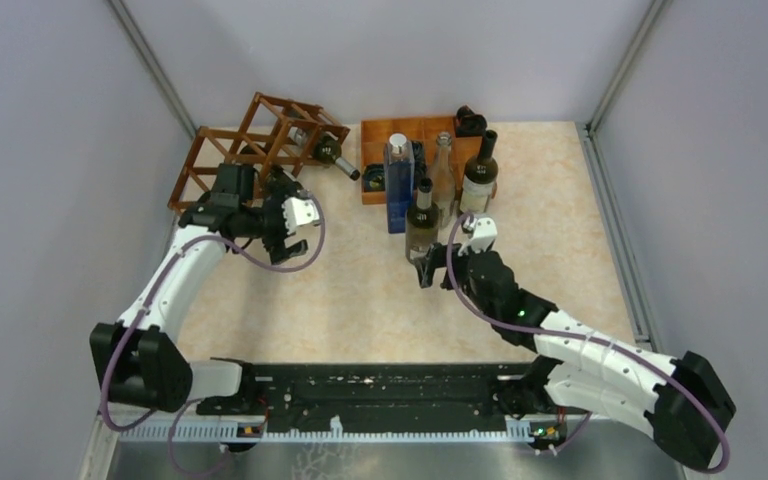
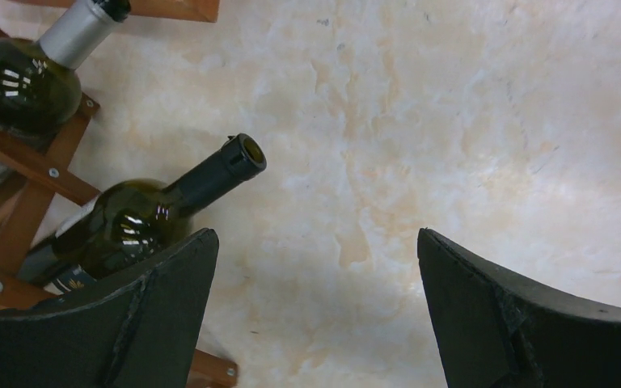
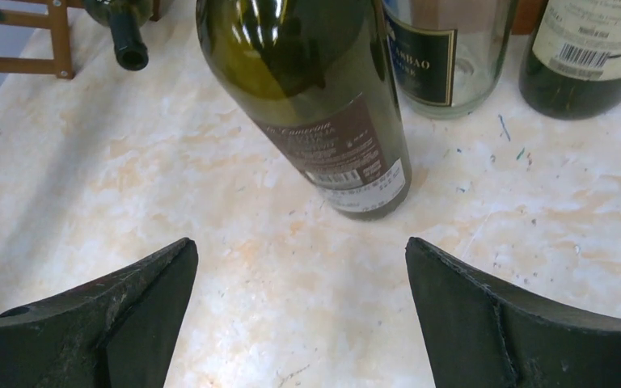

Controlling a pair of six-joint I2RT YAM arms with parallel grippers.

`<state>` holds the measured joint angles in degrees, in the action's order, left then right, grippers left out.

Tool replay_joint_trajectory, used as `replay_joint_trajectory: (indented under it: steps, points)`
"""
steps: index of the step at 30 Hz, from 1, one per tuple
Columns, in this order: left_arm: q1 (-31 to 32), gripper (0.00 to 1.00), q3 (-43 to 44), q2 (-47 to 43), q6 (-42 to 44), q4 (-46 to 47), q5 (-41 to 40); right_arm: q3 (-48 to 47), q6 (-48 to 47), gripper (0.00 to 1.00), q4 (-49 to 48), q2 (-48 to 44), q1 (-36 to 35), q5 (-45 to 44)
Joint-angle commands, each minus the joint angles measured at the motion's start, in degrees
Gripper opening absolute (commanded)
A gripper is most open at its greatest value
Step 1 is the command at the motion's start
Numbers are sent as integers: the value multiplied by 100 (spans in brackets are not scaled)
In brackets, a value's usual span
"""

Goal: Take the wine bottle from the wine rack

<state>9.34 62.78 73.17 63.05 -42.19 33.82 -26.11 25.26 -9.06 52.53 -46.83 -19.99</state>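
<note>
Wine bottle (image 3: pixel 315 97) stands upright on the tabletop (image 3: pixel 89 178) just beyond your right fingers (image 3: pixel 113 323), spread wide and empty, but the removal from the rack isn't done yet. Your left fingers (image 2: pixel 129 323), also spread and empty, hover beside the wine rack (image 1: pixel 230 150) at far left, where two bottles (image 2: pixel 129 222) lie.

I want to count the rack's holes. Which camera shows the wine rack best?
The top camera. Nearly the whole wine rack lattice shows there, though the left arm covers its near edge. The left wrist view catches only a few slats; the right wrist view only a far corner.
</note>
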Motion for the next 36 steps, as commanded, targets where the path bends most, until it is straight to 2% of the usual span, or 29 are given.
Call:
replay_joint_trajectory:
  steps: [1,7,18,25,30,36]
  points:
    - [315,99,-95,331,1408,235,-613,21,329,99,518,-343,-153,206]
    - [448,99,-314,749,2863,785,-1110,-146,324,98,702,-301,-176,300]
    - [475,94,-150,1512,3809,1510,-1718,36,369,98,810,-612,-173,423]
    - [571,81,173,2147,3988,1924,-2193,42,402,96,897,-721,-175,429]
    - [615,64,326,2518,3992,2148,-2504,84,465,96,897,-789,-178,473]
    - [689,53,163,2587,4106,2380,-2734,80,473,96,897,-783,-177,526]
